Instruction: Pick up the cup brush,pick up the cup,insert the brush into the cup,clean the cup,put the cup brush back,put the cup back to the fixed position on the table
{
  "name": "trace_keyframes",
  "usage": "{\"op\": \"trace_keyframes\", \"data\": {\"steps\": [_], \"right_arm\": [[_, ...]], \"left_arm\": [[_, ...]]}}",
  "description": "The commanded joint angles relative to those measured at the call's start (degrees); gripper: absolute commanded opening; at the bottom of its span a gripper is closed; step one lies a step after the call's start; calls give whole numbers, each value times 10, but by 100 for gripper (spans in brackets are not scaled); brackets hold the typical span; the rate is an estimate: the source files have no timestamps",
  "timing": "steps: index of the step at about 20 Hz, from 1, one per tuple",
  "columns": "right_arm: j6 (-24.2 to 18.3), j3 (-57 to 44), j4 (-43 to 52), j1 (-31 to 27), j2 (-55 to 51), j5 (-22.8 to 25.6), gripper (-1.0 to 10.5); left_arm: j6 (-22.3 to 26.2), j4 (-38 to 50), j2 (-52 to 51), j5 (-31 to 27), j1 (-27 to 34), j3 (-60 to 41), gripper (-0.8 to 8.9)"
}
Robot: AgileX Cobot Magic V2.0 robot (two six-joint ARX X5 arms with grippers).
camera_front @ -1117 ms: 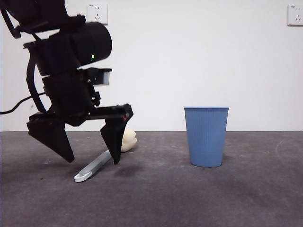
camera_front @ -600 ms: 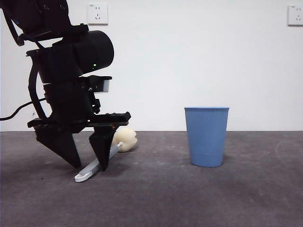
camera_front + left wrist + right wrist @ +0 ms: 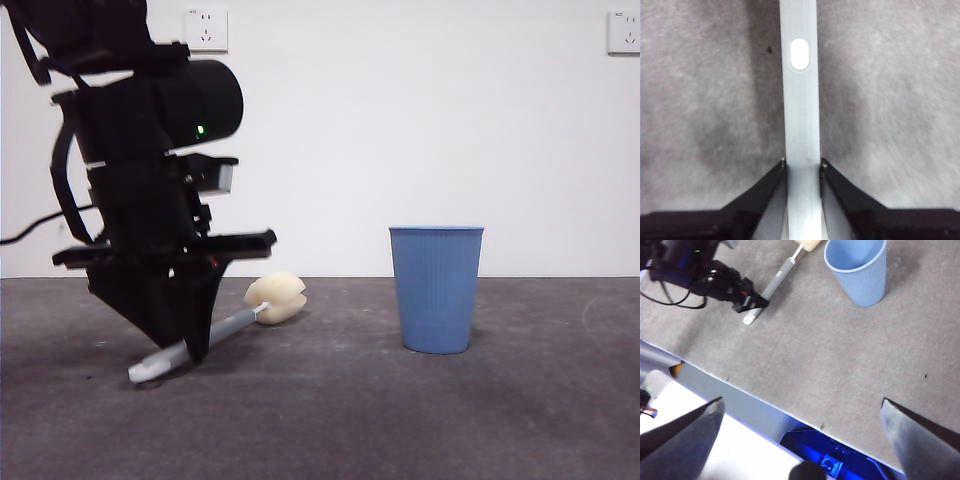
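Observation:
The cup brush [image 3: 232, 324] lies at the left of the table [image 3: 330, 420], its cream sponge head [image 3: 277, 298] toward the wall and its grey handle slanting toward the front. My left gripper [image 3: 187, 343] is shut on the handle near its looped end. In the left wrist view both jaws press the handle [image 3: 802, 120], with the white looped end [image 3: 800, 54] beyond my left gripper [image 3: 802, 165]. The light blue cup [image 3: 436, 288] stands upright to the right, untouched. My right gripper [image 3: 801, 400] hangs open high above the table's front edge, seeing the cup [image 3: 860, 272] and brush [image 3: 779, 276].
A white wall with two sockets [image 3: 205, 28] backs the table. In the right wrist view the table's front edge [image 3: 740, 395] runs as a pale strip with a blue-lit part below. Bare table lies between brush and cup.
The left gripper's jaws, open astride the handle a second ago, have come together onto it. The brush has shifted slightly, its looped end sliding left.

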Motion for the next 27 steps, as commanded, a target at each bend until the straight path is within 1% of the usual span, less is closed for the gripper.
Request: {"op": "trace_keyframes", "data": {"steps": [1, 2, 4, 5, 7, 8, 10, 12, 14, 15, 17, 20, 21, 23, 27], "right_arm": [[18, 2, 14, 1, 14, -5, 626], [19, 2, 23, 2, 22, -6, 626], [30, 0, 61, 10, 39, -33, 626], [36, -1, 86, 17, 48, -39, 626], [45, -5, 137, 38, 67, -27, 626], [49, -10, 159, 53, 77, -12, 626], [58, -36, 211, 91, 92, 35, 626], [81, -80, 279, 136, 105, 79, 626], [108, -134, 361, 184, 115, 152, 626], [117, -161, 405, 206, 119, 185, 626], [135, -208, 483, 242, 132, 229, 626], [139, -256, 568, 276, 163, 303, 626], [139, -267, 597, 279, 176, 316, 626], [139, -287, 669, 279, 207, 317, 626], [134, -291, 787, 279, 297, 330, 626]], "left_arm": [[25, -7, -44, 4, 0, -4, -8], [38, -14, -66, 5, 0, -4, -8], [54, -36, -115, 5, -1, -4, -8], [62, -48, -142, 5, -1, -4, -8], [75, -73, -200, 7, -1, -4, -9], [82, -87, -229, 7, -1, -4, -8], [87, -113, -286, 7, -1, -4, -9], [95, -133, -336, 7, -1, -4, -8], [97, -156, -377, 6, -1, -4, -9], [97, -169, -394, 6, -1, -4, -8], [97, -188, -419, 6, -1, -4, -9], [99, -205, -440, 6, -1, -4, -9], [99, -210, -442, 7, -1, -4, -8], [99, -220, -445, 7, -1, -4, -9], [99, -232, -445, 7, -2, -4, -8]]}}
